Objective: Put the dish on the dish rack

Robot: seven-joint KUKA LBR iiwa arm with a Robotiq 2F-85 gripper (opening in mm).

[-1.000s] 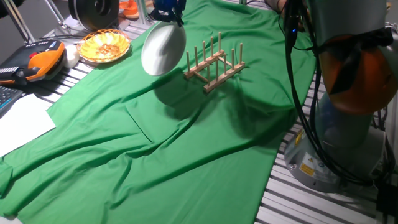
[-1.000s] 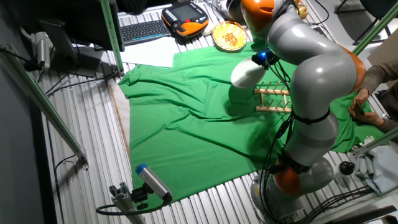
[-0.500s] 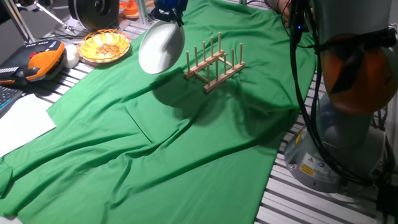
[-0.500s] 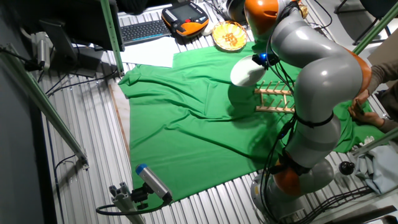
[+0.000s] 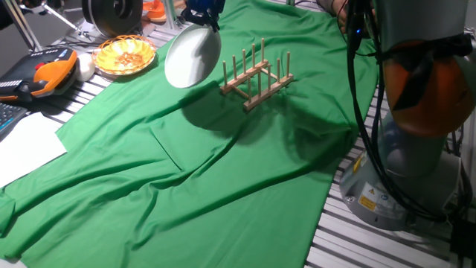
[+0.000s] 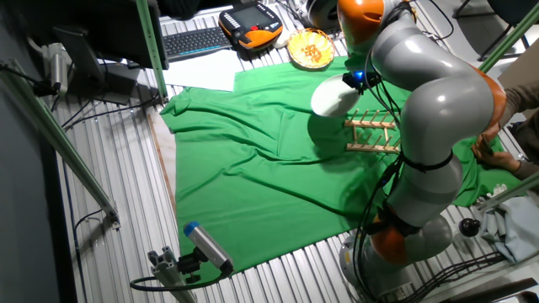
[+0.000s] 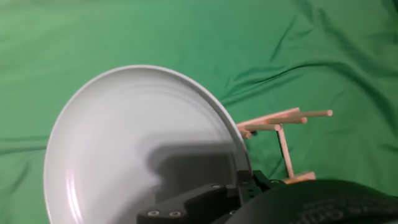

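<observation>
You see a plain white dish (image 7: 143, 149) by the fingers, a light wooden dish rack (image 5: 256, 78) beyond, green cloth (image 5: 223, 164) beneath.

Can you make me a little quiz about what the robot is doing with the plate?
1. True or false: the dish is lying flat on the green cloth.
2. What holds the dish? A) the gripper B) the dish rack C) the basket of food
3. Fill in: the dish hangs beside the dish rack, not yet between its ____.

Key:
1. False. It is held up in the air, tilted on edge.
2. A, pinched at the rim.
3. Pegs.
</observation>
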